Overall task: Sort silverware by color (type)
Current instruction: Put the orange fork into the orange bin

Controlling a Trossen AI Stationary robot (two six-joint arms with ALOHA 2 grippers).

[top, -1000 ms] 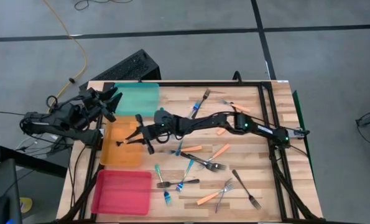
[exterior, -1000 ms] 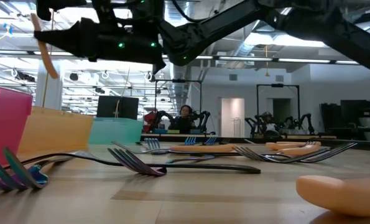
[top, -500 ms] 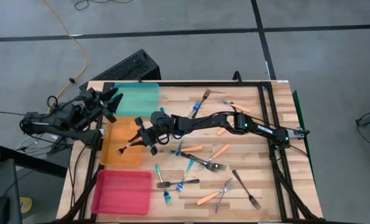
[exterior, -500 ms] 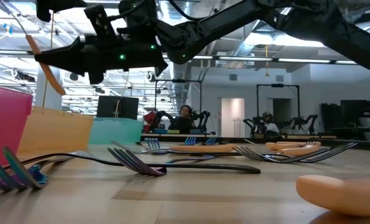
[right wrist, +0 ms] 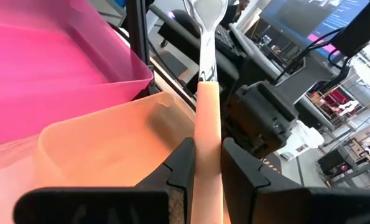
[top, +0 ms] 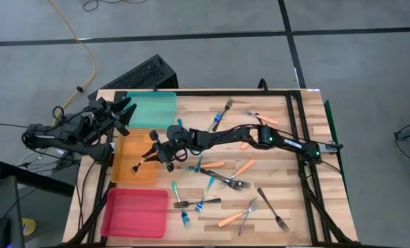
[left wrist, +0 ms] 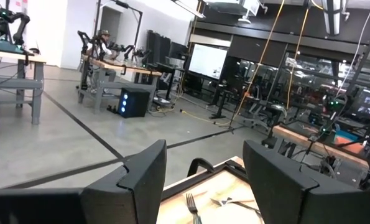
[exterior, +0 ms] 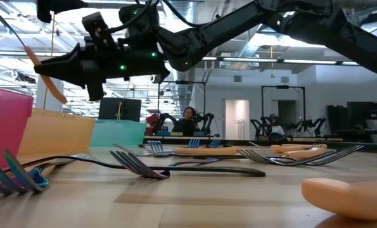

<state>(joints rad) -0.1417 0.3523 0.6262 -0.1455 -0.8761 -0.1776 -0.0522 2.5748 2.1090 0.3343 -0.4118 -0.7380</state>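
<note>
My right gripper (top: 149,154) reaches across the table from the right and hangs above the orange tray (top: 125,172), shut on an orange-handled fork (right wrist: 207,118). In the low view this fork (exterior: 44,73) slants in the air at the gripper's (exterior: 54,64) tip. My left gripper (top: 125,110) waits at the table's left edge beside the teal tray (top: 156,109), with fingers (left wrist: 141,174) open and touching nothing. Several blue-handled, orange-handled and dark forks (top: 222,180) lie flat on the wood right of the trays. My right gripper pinches the fork's orange handle (right wrist: 208,146) between its two fingers (right wrist: 182,167). The fingers come from the table's right, nearly level. The metal neck (right wrist: 206,46) sticks out beyond the fingertips. The fork is lifted clear above the orange tray and slants.
A pink tray (top: 134,212) sits at the near left corner, below the orange one. A black frame rail (top: 298,131) runs along the table's right side. In the low view, forks (exterior: 144,166) and an orange handle (exterior: 346,193) lie close to the camera.
My right gripper has stayed over the orange tray, sunk a little and turned at the wrist. The fork in it has tipped from nearly upright to slanting and now hangs lower.
</note>
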